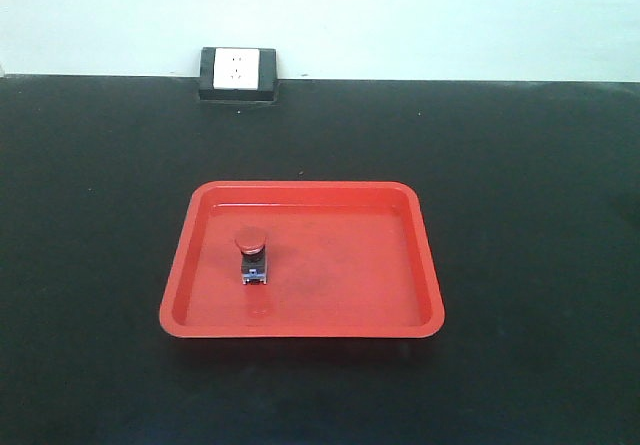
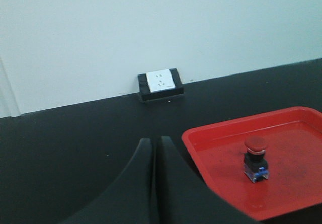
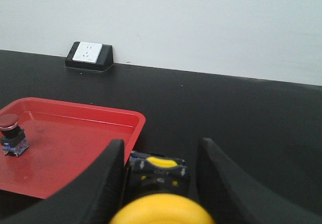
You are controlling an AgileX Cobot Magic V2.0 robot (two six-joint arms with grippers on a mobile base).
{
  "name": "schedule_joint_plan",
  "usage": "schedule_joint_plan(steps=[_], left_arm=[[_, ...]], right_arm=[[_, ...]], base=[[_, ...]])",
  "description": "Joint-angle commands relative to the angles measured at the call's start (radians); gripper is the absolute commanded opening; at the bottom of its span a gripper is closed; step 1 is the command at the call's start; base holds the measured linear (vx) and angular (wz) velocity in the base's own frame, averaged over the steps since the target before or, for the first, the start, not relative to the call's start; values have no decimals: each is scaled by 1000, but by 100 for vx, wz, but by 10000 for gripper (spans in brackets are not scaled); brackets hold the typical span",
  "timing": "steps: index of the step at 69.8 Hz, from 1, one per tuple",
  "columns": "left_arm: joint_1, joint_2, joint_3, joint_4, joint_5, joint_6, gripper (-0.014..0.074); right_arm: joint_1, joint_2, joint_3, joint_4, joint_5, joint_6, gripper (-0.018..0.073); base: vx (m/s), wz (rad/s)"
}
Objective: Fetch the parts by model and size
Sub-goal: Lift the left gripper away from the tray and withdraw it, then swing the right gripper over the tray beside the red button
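One red-capped switch (image 1: 252, 257) stands upright in the left half of a red tray (image 1: 340, 265) on the black bench (image 1: 520, 215), as we see from the front. A wall socket (image 1: 238, 73) sits at the bench's far edge.

From the left wrist, we find the left gripper (image 2: 156, 142) pinched fully together and holding nothing, with the tray to its right.

From the right wrist, the right gripper (image 3: 161, 143) stands wide with a yellow-capped switch (image 3: 159, 183) between its fingers, near the tray's corner. Whether they press it, we cannot tell.
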Motion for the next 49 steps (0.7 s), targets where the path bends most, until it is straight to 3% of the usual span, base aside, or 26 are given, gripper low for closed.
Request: schedule_joint_plan(steps=[1, 10, 30, 49], left_arm=[[-2, 12, -22, -77, -65, 85, -8], [-2, 13, -22, -134, -63, 155, -8], [-2, 13, -22, -131, -63, 155, -8], [-2, 13, -22, -131, -63, 155, -8]], right_arm=[[-6, 16, -29, -4, -85, -7, -2], [-6, 16, -29, -4, -89, -7, -2], [-6, 41, -29, -3, -163, -10, -2], [20, 274, -89, -20, -301, -16, -2]], base=[[0, 0], [0, 0], [0, 0], [0, 0]])
